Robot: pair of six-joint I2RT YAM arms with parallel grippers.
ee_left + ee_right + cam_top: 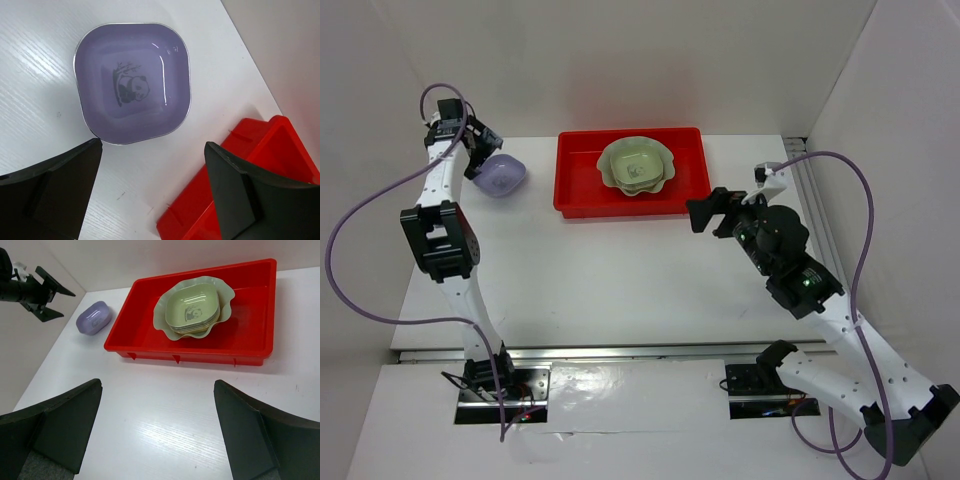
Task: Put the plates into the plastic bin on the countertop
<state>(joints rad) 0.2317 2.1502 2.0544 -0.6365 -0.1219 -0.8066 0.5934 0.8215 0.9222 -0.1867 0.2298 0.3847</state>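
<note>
White countertop, white walls around it, viewed from above and from both wrists. Found the red plastic bin toward the back, long side running across. Saw inside it the large pale green scalloped dish, resting about mid-bin and carrying a stack of small rounded-square dishes: green one uppermost with a print in its middle, yellowish edges showing beneath. Could not count the stack.

Located the lavender dish upright on the countertop, near the bin's left end and apart from it, panda print facing up. Caught the left gripper hanging above that dish's left edge, fingers spread wide, nothing between them. Could not make out any contact with the dish.

Placed the right gripper over bare countertop just off the bin's front right corner, facing the bin, fingers likewise spread wide and empty.
</note>
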